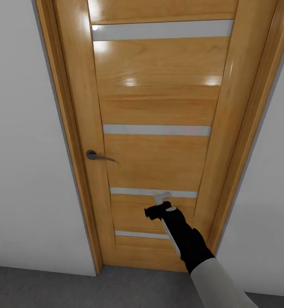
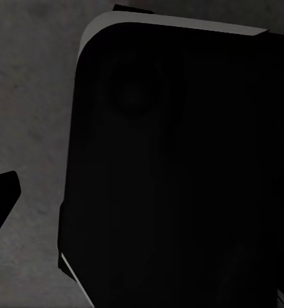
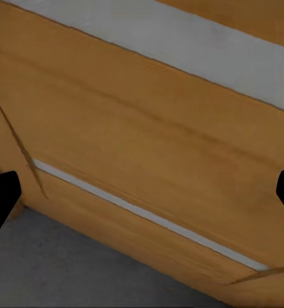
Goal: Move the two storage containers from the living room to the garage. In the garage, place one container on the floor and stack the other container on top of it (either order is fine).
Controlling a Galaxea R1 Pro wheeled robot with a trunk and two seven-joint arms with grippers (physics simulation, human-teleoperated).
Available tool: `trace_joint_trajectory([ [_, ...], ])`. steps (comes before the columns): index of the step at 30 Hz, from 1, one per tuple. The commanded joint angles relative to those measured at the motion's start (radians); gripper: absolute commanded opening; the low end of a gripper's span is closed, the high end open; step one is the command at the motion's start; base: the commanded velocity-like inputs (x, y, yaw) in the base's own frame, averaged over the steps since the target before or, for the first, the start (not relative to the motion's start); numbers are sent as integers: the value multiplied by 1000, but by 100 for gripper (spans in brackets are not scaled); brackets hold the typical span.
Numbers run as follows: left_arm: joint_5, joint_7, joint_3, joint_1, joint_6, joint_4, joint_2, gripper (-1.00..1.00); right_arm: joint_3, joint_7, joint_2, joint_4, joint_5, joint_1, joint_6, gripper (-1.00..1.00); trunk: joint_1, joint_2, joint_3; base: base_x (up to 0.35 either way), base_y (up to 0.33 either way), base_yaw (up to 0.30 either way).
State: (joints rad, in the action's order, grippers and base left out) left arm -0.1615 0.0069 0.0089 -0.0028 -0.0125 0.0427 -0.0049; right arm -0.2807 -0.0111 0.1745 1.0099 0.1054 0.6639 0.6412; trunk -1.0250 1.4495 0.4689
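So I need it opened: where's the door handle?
Head view: the door handle sits on the wooden door's left edge, up and left of the right gripper.

The tall honey-orange wooden door (image 1: 159, 128) carries pale grey-white frosted horizontal strips (image 1: 157, 129) and glossy white highlights — its wood grain runs sideways. A dark grey metal lever handle (image 1: 98, 156) sits at its left. Flanking walls (image 1: 26, 149) are plain off-white; the floor (image 1: 39, 286) is mottled dark grey. The right arm (image 1: 189, 244) is black — pale grey nearer.
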Motion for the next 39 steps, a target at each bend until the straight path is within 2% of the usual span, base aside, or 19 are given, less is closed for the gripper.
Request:
trace_joint_trajectory([
  [1, -7, 1, 0, 0, -1, 0, -1, 100, -22, -1, 0, 19, 10, 1, -14, 100, 0, 1, 1, 0, 0, 0],
  [11, -6, -6, 0, 0, -2, 1, -1, 100, -159, 2, 0, 36, 8, 2, -214, 100, 0, 1, 1, 0, 0, 0],
  [16, -5, -7, 0, 0, -1, 1, -1, 100, -180, 2, 0, 7, 8, 2, -263, 100, 0, 1, 1, 26, 0, 0],
  [20, -2, -7, -2, 0, -1, 0, -1, 100, -186, 12, 0, -66, 11, 2, -405, 100, 0, 1, 1, 215, 0, 0],
  [39, 0, -7, -4, 0, -1, 0, -3, 100, -186, 49, 0, -82, 17, 2, -408, 100, 0, 1, 1, 320, 0, 0],
])
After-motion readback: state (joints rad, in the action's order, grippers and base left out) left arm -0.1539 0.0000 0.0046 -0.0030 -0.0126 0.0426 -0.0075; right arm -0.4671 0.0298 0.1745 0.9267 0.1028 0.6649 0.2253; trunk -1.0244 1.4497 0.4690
